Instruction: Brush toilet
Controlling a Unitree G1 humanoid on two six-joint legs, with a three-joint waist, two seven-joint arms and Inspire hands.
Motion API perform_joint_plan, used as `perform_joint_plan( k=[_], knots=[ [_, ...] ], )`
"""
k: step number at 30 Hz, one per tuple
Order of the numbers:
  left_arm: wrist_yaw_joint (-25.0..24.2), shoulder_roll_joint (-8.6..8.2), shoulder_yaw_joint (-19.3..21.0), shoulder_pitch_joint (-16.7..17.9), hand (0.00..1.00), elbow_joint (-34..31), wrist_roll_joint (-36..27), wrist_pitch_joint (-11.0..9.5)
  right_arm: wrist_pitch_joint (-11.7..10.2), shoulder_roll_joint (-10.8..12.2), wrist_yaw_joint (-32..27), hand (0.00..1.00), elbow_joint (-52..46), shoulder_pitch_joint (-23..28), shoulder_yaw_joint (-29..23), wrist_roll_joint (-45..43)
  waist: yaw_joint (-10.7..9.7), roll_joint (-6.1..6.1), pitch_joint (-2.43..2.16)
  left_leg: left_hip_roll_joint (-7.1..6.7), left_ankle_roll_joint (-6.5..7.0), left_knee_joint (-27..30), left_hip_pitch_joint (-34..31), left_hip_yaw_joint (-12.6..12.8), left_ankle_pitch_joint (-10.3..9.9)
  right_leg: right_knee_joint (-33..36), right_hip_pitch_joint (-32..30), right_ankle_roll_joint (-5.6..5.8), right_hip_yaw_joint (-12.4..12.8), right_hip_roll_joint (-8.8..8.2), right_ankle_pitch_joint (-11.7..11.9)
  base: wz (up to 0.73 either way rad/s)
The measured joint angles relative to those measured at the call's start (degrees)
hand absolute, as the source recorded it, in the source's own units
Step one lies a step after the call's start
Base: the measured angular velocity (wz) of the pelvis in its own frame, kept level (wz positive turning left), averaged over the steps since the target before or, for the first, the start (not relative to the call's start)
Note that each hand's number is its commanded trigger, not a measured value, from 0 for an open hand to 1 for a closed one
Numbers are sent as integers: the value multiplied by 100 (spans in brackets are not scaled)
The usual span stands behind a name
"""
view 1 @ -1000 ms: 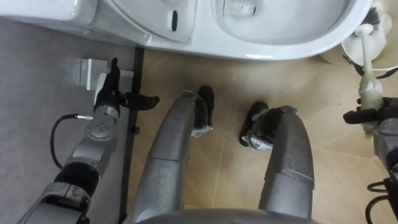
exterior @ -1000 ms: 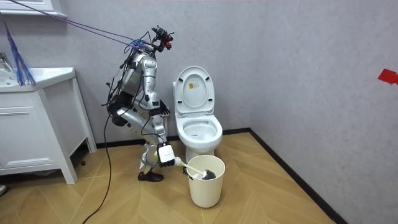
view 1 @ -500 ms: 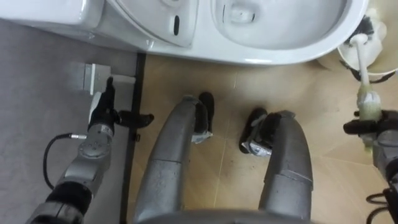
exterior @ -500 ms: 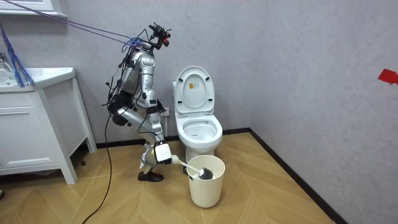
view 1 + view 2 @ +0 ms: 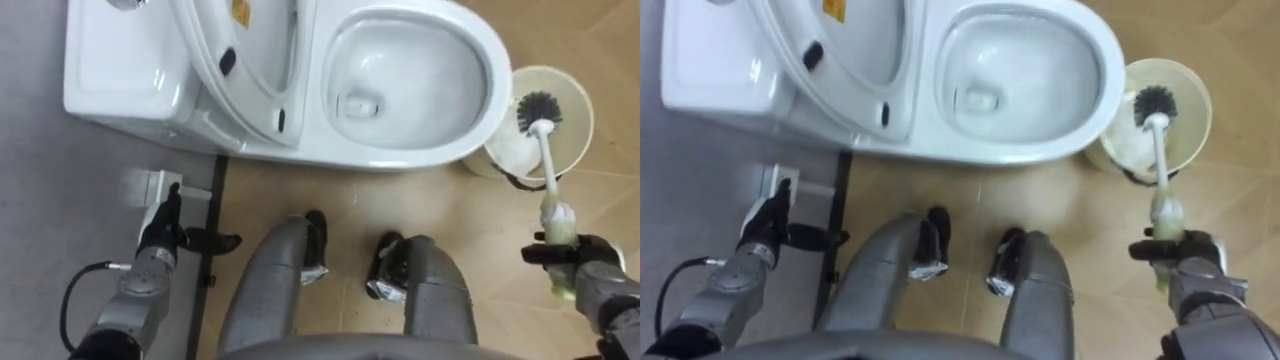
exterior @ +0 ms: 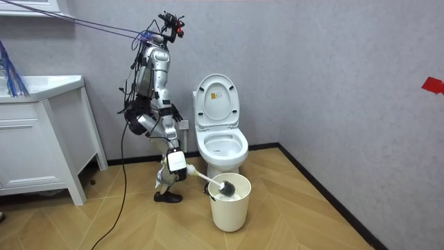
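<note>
Beside the toilet (image 5: 420, 155), on the robot's right, stood a round cream bin (image 5: 575, 150), and the dark bristle head of the brush (image 5: 545, 150) sat in its mouth, about level with the rim in the room view; whether the bristles touched anything inside could not be told. A pale lining or heap showed at the bin's near inner side, too unclear to name. The right hand (image 5: 585, 275) was curled tight round the brush's pale grip, with the white shaft slanting from it to the bin. That hand was partly cut off at the lower right edge, and the grip's end stuck out below its fingers. The toilet bowl lay open with 1 drain hole visible at its bottom, and its lid (image 5: 250, 50) was raised against the cistern (image 5: 120, 70). The left hand (image 5: 165, 235) held nothing, its fingers straight and pointing toward a white wall socket (image 5: 155, 185) just beyond them. A yellow label (image 5: 833, 8) on the lid's underside carried print too small to read. The robot stood between the toilet and a white cabinet (image 6: 41, 153).
</note>
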Motion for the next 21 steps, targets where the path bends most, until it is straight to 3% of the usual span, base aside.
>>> perform_joint_plan(
  k=[3,7,10,15,17,21],
  knots=[
    [-8,-4,129,239,0,60,24,-19,-14,127,40,100,-78,222,-110,121,-25,-88,-58,-4,-9,-401,612,11,12,-472,631,73,-50,72,58,4],
    [-96,-19,579,811,0,-92,122,-28,-87,289,46,100,-435,791,-275,114,-19,-184,-152,-50,-33,-1010,1540,-6,43,-1253,1668,178,-186,168,147,13],
    [-250,-66,794,1295,0,-436,153,-48,-91,367,74,100,-676,1129,-361,88,-23,-197,-172,-101,-34,-1279,2112,-9,45,-1739,2357,258,-307,199,193,19],
    [-397,-112,882,1726,0,-906,510,-58,-107,508,177,100,-1115,1430,-474,30,-22,-250,-166,-196,-35,-1514,2642,-25,44,-2110,2973,338,-382,240,199,12],
    [-392,-259,1077,1926,0,-1111,738,-144,-145,522,216,100,-1253,1454,-474,-77,-25,-275,-149,-212,-35,-1645,2918,-62,44,-2174,3278,348,-469,217,196,11],
    [-339,-349,1299,2152,0,-1519,1327,-220,-238,536,231,100,-1606,1544,-474,-366,8,-324,-128,-211,-46,-1725,3166,-87,38,-2386,3581,359,-561,261,204,13]
  ],
)
